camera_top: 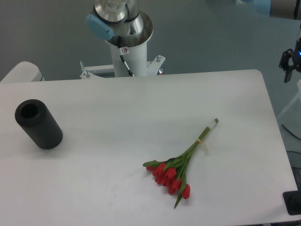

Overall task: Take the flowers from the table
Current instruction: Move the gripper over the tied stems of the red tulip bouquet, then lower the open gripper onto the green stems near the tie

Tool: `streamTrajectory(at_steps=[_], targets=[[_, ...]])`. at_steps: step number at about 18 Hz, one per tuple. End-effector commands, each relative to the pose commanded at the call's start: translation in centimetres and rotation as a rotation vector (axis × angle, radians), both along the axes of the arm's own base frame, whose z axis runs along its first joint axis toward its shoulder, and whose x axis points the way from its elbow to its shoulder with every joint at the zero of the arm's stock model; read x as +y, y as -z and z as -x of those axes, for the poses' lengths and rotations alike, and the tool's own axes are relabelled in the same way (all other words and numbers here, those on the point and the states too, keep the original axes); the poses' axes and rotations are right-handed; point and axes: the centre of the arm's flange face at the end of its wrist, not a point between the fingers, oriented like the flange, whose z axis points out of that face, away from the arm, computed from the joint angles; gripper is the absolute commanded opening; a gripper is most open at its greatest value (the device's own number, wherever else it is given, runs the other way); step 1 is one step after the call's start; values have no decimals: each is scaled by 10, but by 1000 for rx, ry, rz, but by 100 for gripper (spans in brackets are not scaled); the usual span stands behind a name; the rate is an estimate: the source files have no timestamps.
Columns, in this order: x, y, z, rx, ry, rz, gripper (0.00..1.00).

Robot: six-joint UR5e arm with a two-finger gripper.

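The flowers point(176, 172) lie flat on the white table point(117, 117), right of centre and toward the front. Their red tulip buds point to the front left, and the green stems run up to the back right, tied by a pale band point(203, 142). My gripper point(289, 70) hangs at the far right edge of the view, beyond the table's back right corner and well above and away from the flowers. Its black fingers look spread, with nothing between them. It is partly cut off by the frame edge.
A black cylinder point(38, 124) stands upright at the table's left, its open end facing up. The arm's white base column point(127, 52) stands behind the table's back edge. A dark object point(294, 202) sits off the front right corner.
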Motion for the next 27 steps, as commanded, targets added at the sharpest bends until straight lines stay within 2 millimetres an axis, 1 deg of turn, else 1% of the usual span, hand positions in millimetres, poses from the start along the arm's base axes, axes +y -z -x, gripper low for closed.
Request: streamTrajectory(at_steps=[3, 6, 8, 9, 11, 13, 14, 16, 17, 19, 20, 24, 25, 27], targets=[[1, 1, 0, 2, 2, 0, 100], [3, 6, -1, -9, 7, -6, 100], [8, 20, -5, -31, 13, -42, 100], [18, 23, -8, -29, -3, -79, 100], [30, 28, -16, -62, -128, -151, 100], [63, 26, -33, -124, -277, -216, 100], [78, 29, -45, -159, -354, -232, 100], [101, 28, -72, -206, -464, -260, 100], [105, 30, -80, -223, -502, -267, 100], [107, 36, -94, -233, -510, -268, 100], [117, 42, -103, -248, -500, -262, 100], [175, 65, -143, -282, -428, -243, 100], [185, 75, -152, -283, -428, -243, 100], [194, 94, -167, -276, -432, -216, 100]])
